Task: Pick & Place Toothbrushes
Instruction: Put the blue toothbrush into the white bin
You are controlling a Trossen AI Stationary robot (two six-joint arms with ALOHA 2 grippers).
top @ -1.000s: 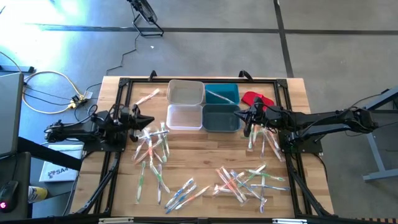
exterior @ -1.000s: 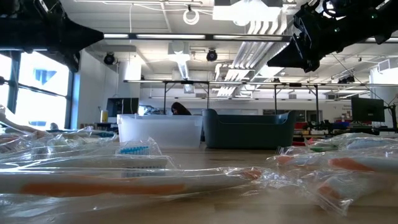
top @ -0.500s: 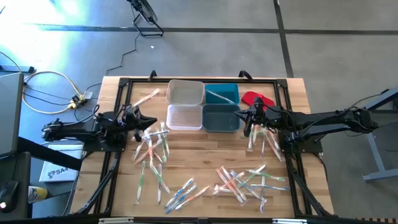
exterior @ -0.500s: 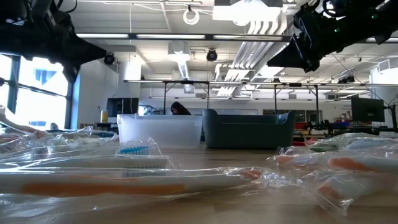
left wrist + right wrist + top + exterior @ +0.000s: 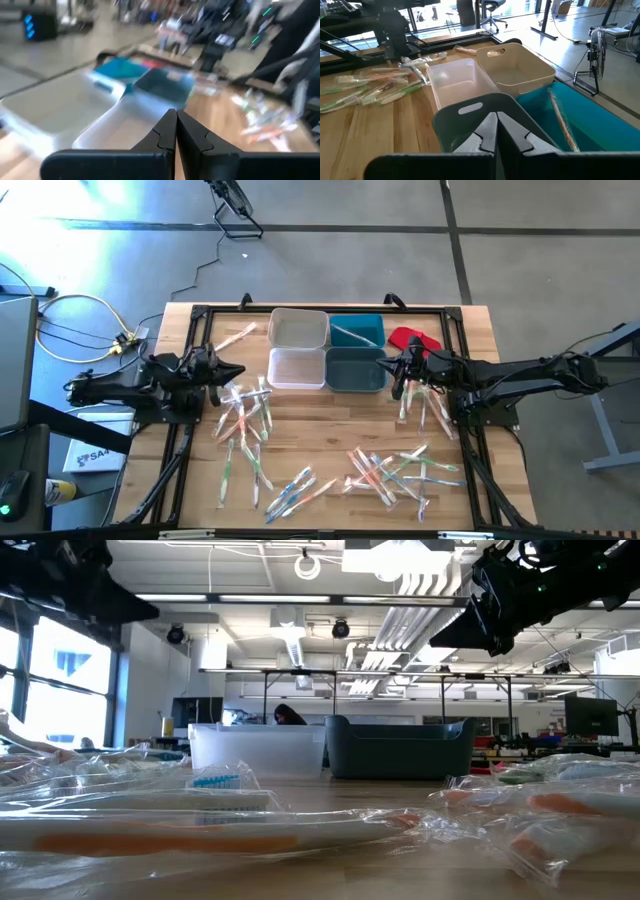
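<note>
Toothbrushes (image 5: 390,470) crowd table's (image 5: 330,415) near edge; middle bare.

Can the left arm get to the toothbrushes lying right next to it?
Probably yes. The left gripper is shut and empty, just beside the closest toothbrushes on the table. Nothing stands between them; its fingers would need to open first.

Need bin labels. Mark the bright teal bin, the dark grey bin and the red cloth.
bright teal bin (image 5: 357,332), high view, its floor.
dark grey bin (image 5: 356,370), high view, its floor.
red cloth (image 5: 413,339), high view, its middle.
</note>
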